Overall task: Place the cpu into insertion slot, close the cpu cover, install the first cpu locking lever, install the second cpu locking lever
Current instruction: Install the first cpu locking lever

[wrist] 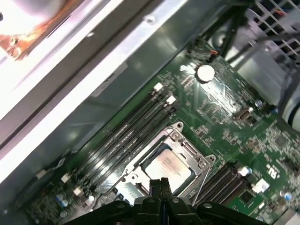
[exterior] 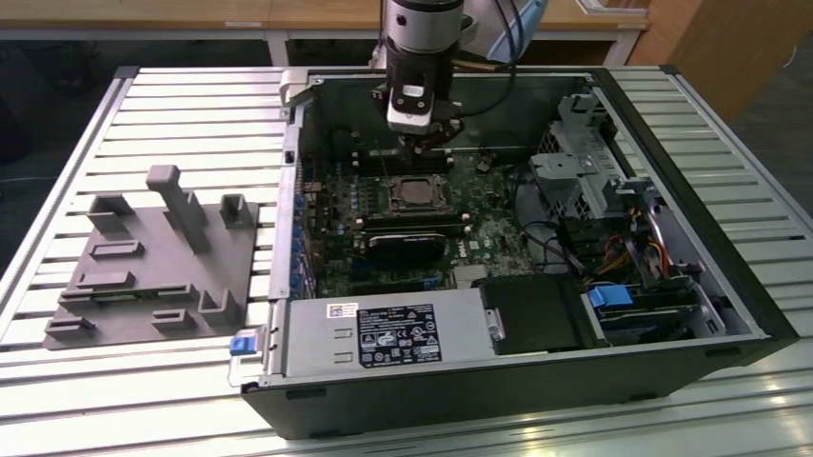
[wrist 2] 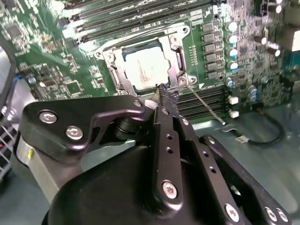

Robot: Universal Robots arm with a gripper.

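In the first wrist view the claw [wrist: 161, 183] hides 1 edge of the cpu [wrist: 167, 165].

Room light is bright but uneven. I log white glare on the slatted table [exterior: 128, 409] beneath the computer case [exterior: 508, 400], whose interior lies shaded. First wrist view: case wall [wrist: 42, 28] blown out. Second wrist view: cpu [wrist 2: 146, 68] gleams pale.

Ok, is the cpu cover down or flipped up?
Down. In both wrist views the cpu cover lies flat, framing the cpu, whose silver top shows through its window.
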